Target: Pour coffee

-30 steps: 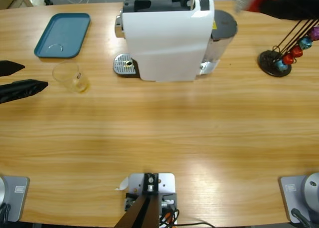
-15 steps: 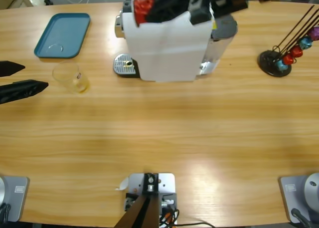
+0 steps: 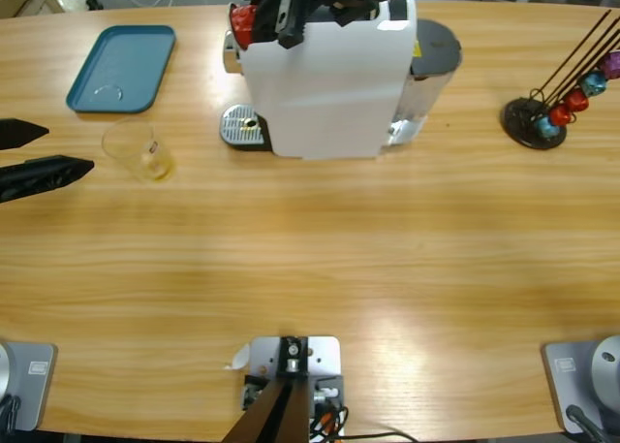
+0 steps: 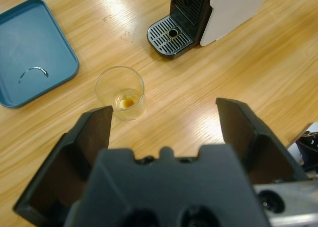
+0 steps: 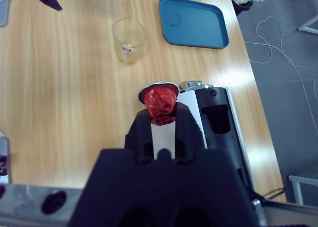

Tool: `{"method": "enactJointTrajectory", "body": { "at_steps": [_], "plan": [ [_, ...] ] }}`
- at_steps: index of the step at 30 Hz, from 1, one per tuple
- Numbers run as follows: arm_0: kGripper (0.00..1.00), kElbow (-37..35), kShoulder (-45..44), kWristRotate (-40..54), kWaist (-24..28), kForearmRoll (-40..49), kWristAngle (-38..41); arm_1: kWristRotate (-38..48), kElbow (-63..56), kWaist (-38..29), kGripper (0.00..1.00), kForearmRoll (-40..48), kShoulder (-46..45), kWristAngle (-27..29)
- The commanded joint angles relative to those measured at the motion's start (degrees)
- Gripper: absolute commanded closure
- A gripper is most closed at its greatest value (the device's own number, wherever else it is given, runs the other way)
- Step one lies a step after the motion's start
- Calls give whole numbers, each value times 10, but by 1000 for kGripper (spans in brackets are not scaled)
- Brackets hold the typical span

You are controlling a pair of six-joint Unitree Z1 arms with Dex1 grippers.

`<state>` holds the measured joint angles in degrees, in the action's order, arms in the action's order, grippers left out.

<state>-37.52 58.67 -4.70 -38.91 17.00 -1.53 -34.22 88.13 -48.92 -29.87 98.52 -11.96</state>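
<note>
High view, nearest first: bare wooden table across the lower half, with nothing altered there against the picture half a second back. Farther out, at 9 o'clock, left gripper spread wide and empty, parked exactly as before, pointing at the glass tumbler just beyond its tips, apart from it. Inside that tumbler, the coffee, only a thin yellow-brown film at the bottom; unmoved. Beyond it, toward 10 o'clock, the blue tray. At 12 o'clock, the white coffee machine, drip grate bare. At 2 o'clock, the capsule stand. Farthest, and the one real change: right gripper, clamped on a red capsule, now shifted leftward over the machine's top compared with half a second ago, close to the open loading slot. Probably means loading the capsule comes first; no brewing or pouring yet, and no cup under the spout.
</note>
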Motion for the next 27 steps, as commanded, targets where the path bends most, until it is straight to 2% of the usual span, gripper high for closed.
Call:
{"method": "enactJointTrajectory", "body": {
  "at_steps": [1,17,27],
  "plan": [
    [110,25,-5,-6,-6,-9,8,-16,33,-6,1000,-7,43,27],
    [110,26,-7,-6,-5,-10,8,-20,39,-6,1000,-5,60,87],
    [110,26,-8,-6,-6,-10,8,-20,39,-6,1000,2,73,93]
  ]
}}
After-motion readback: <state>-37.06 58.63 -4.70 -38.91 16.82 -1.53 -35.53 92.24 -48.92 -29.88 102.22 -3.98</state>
